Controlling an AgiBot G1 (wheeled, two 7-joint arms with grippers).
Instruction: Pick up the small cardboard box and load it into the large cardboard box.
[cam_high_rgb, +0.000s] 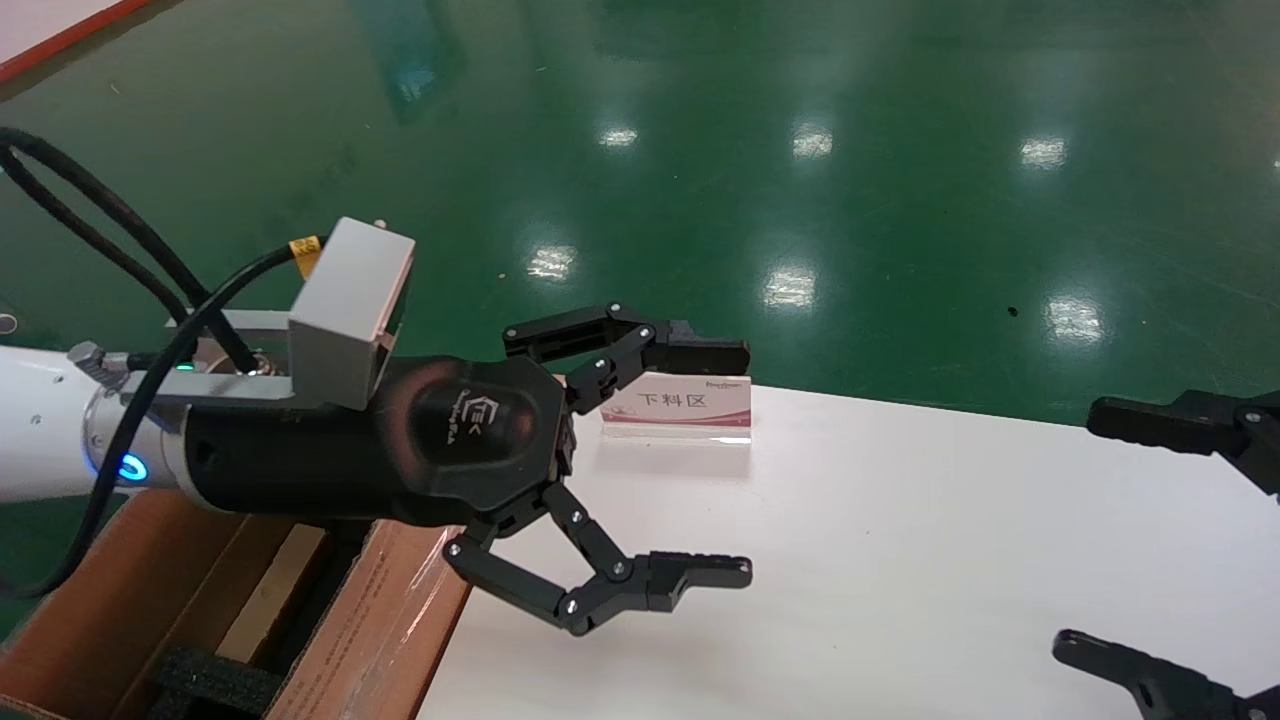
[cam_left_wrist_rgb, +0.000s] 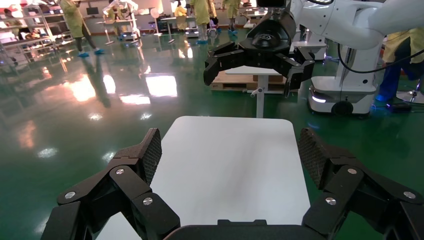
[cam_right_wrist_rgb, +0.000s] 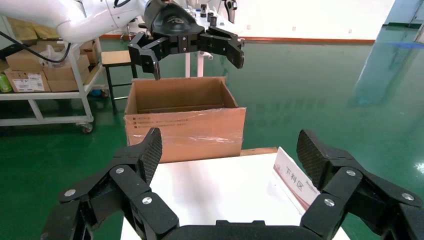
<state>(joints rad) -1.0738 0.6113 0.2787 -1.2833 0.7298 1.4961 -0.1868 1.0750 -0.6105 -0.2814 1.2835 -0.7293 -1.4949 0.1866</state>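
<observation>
The large cardboard box (cam_high_rgb: 390, 610) stands off the white table's left end, flaps up, with shiny tape on the near flap and black foam (cam_high_rgb: 215, 680) inside; it also shows in the right wrist view (cam_right_wrist_rgb: 185, 127). A lighter tan panel (cam_high_rgb: 265, 590) lies inside it; I cannot tell whether it is the small cardboard box, which is nowhere else in view. My left gripper (cam_high_rgb: 745, 462) is open and empty, reaching from above the carton over the table's left end (cam_left_wrist_rgb: 230, 150). My right gripper (cam_high_rgb: 1078, 530) is open and empty at the table's right end (cam_right_wrist_rgb: 227, 150).
The white table (cam_high_rgb: 900, 560) carries a small upright sign (cam_high_rgb: 680, 405) with red-edged print at its far edge. Green floor surrounds the table. A shelf cart with cartons (cam_right_wrist_rgb: 45, 75) stands behind the large box. Another white table (cam_left_wrist_rgb: 255, 71) stands beyond my right arm.
</observation>
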